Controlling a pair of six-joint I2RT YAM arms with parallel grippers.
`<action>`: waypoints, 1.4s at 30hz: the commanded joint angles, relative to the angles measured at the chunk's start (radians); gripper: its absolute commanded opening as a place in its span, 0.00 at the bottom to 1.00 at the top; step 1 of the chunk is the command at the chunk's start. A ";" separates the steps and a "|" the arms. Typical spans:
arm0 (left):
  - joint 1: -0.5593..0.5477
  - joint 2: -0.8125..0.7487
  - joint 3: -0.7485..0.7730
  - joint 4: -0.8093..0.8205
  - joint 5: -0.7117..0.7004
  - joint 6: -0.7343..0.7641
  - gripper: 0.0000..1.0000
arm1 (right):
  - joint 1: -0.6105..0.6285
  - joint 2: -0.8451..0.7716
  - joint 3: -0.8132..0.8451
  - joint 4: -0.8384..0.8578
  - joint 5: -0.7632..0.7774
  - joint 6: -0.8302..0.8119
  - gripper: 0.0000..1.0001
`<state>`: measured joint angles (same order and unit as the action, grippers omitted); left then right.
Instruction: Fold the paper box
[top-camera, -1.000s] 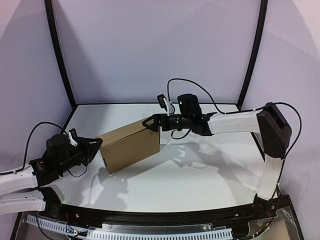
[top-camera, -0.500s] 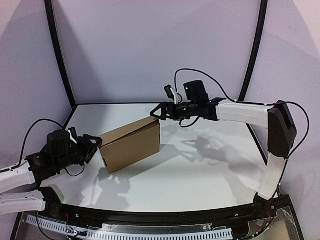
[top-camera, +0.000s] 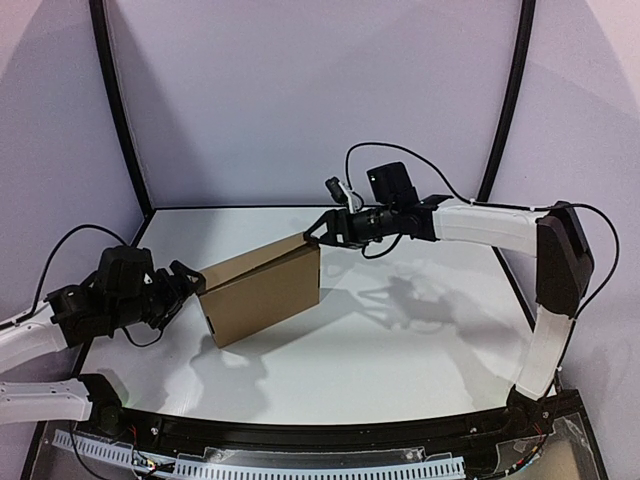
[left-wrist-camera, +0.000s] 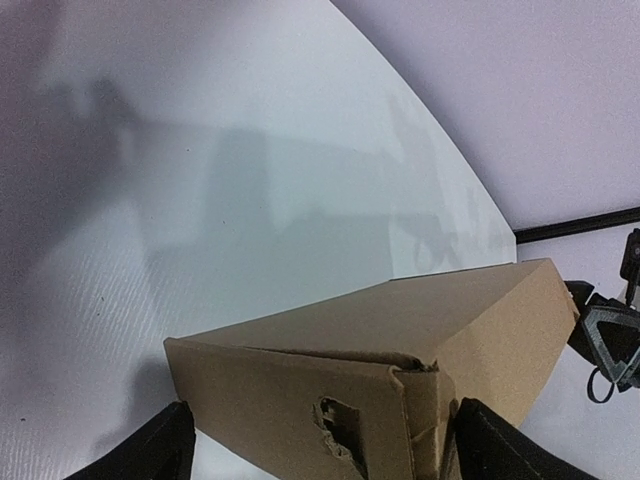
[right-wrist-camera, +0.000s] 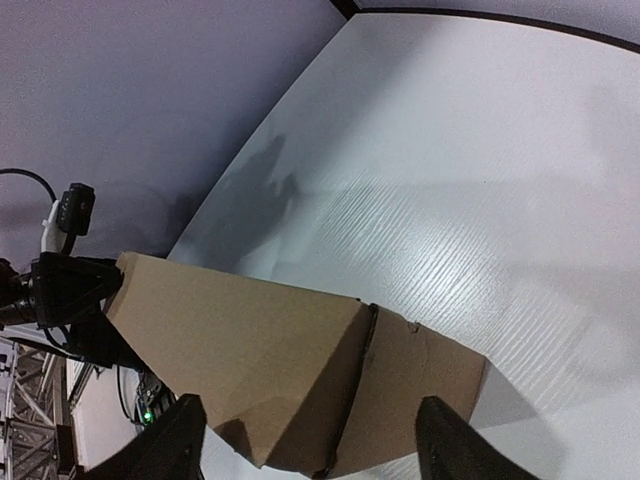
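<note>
Since the plain brown cardboard box (top-camera: 262, 295) already sits on the white counter (top-camera: 420, 350) as a closed-looking block, I'd say it's mostly folded. The end flap by the left pincer (top-camera: 190, 285) looks ragged and untucked. Both pincers are spread apart: the left straddles that end, and the right pincer (top-camera: 318, 232) is at the box's opposite top corner.

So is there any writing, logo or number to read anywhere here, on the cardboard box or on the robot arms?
None can be read.
The plain brown cardboard box is blank on every face that the three views show.
The white table carries no marks.
The left arm and the right arm show no legible label; anything printed there is too small to tell.
</note>
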<state>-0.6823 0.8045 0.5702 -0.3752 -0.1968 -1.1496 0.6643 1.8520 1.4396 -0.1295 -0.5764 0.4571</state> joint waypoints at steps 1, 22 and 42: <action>0.003 0.041 0.004 -0.099 -0.002 0.024 0.92 | -0.014 0.052 -0.052 0.016 -0.020 0.045 0.61; 0.003 0.126 0.003 -0.068 -0.011 0.006 0.93 | -0.031 0.064 -0.188 -0.116 0.004 0.099 0.16; 0.387 0.244 0.493 -0.378 -0.281 0.351 0.99 | -0.480 -0.338 -0.268 0.124 0.061 0.028 0.98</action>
<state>-0.3942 1.0517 1.1366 -0.6854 -0.5074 -0.8498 0.3039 1.5676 1.3917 -0.1760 -0.5339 0.3804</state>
